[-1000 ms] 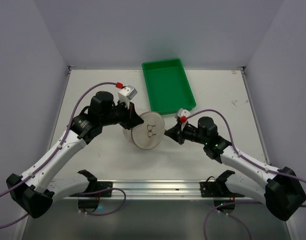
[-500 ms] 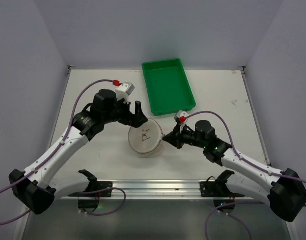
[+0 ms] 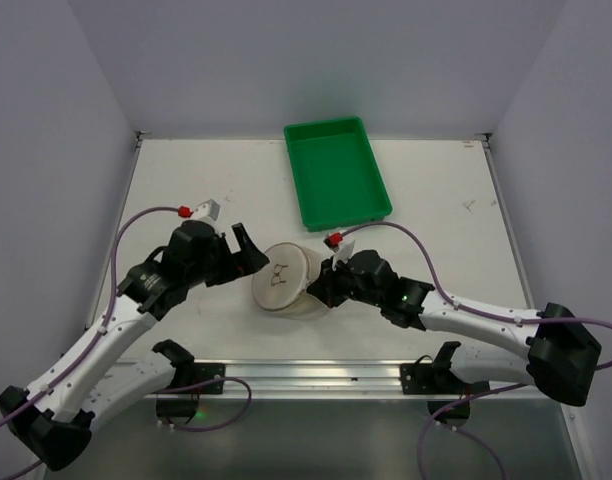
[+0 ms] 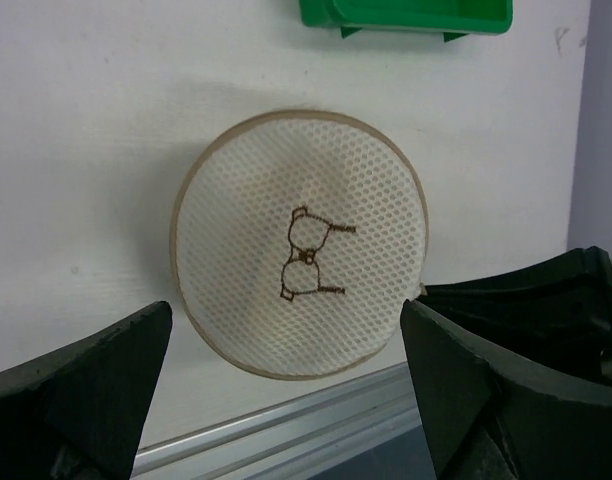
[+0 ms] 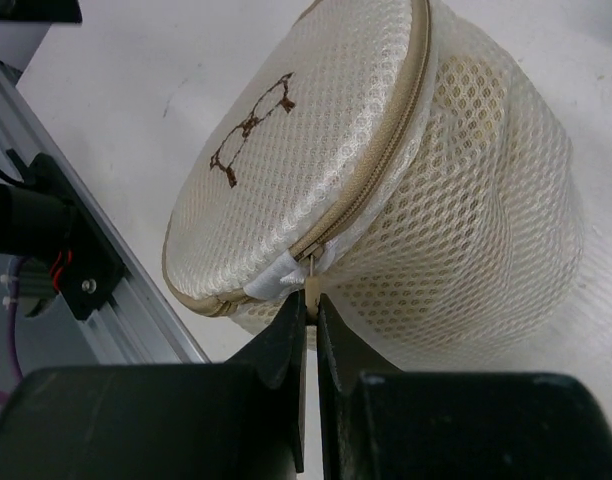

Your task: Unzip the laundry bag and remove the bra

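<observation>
You are working on the zip right now, so go slow. The round white mesh laundry bag [image 3: 284, 280] is lying tipped on its side on the white table [image 3: 186, 190], between your two arms. Its flat lid with the little brown drawing [image 4: 306, 255] is facing your left claw [image 3: 250, 252]. The green plastic tray [image 3: 336, 175] is sitting farther back, apart from the bag. Your right claw [image 5: 311, 300] is squeezing tight on the small tan zip tab [image 5: 311, 288], right where the lid meets the bag's side. Your left claw is spread wide in front of the lid and is not touching it. The tan zip line [image 5: 386, 160] is looking closed all the way round, so the opening is not started yet. To do this well, I think you should be pulling the tab along the round edge, following the curve, not straight away from the bag. The bag is soft and light, so it will likely slide or roll when you tug. Bringing your left claw in to hold the rim or side steady should help. Mind that the tiny tab does not slip out of your pinch. You cannot see the bra through the mesh.
</observation>
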### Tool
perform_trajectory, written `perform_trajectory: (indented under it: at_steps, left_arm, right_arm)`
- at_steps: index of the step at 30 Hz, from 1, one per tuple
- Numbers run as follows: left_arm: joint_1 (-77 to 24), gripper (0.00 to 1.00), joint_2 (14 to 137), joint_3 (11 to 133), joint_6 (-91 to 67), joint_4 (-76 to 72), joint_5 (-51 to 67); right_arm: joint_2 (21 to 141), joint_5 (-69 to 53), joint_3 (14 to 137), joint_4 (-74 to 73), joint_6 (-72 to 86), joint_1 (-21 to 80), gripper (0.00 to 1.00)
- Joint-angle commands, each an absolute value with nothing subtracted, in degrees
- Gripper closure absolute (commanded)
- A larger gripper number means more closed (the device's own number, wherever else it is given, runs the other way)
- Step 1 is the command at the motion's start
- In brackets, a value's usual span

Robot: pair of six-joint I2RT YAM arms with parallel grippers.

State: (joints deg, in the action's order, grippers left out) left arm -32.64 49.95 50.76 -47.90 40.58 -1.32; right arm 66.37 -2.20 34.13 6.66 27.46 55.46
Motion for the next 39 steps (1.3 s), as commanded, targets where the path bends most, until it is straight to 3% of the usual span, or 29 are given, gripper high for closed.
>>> perform_trajectory:
  at_steps: [1,6,11,16,22,28,33,39]
  left_arm:
    - [-33.04,0.0,46.32,43.53,-60.53,36.75,4.21]
    - [-36.91,0.01,45.18,32.62,-68.1,28.14,6.5]
    - [-37.53,0.1,47.63,28.13,-71.11,14.87,7.56]
    - [-35.86,0.25,53.6,34.27,-62.96,12.04,3.35]
    - [-31.12,0.27,65.11,42.78,-50.92,10.11,10.62]
    - [-30.06,0.23,71.19,47.98,-46.15,9.75,11.51]
    - [-29.97,0.02,67.69,49.13,-48.07,18.42,8.01]
    - [-30.06,0.0,58.56,44.83,-53.87,25.48,2.37]
  right_arm:
    - [67.23,2.99,36.39,5.63,32.43,56.07,1.0]
    - [67.06,4.75,37.27,4.04,32.43,56.07,1.0]
    - [66.01,4.04,37.0,2.99,31.99,56.07,1.0]
    - [63.64,2.82,36.3,0.18,29.62,56.07,1.0]
    - [62.23,-2.36,36.56,-3.07,27.33,56.25,1.0]
    - [64.68,-3.43,36.82,-0.89,29.26,56.6,1.0]
    - [67.15,-3.69,38.06,-0.35,31.11,56.51,1.0]
    - [68.55,-3.25,38.76,2.81,32.17,56.6,1.0]
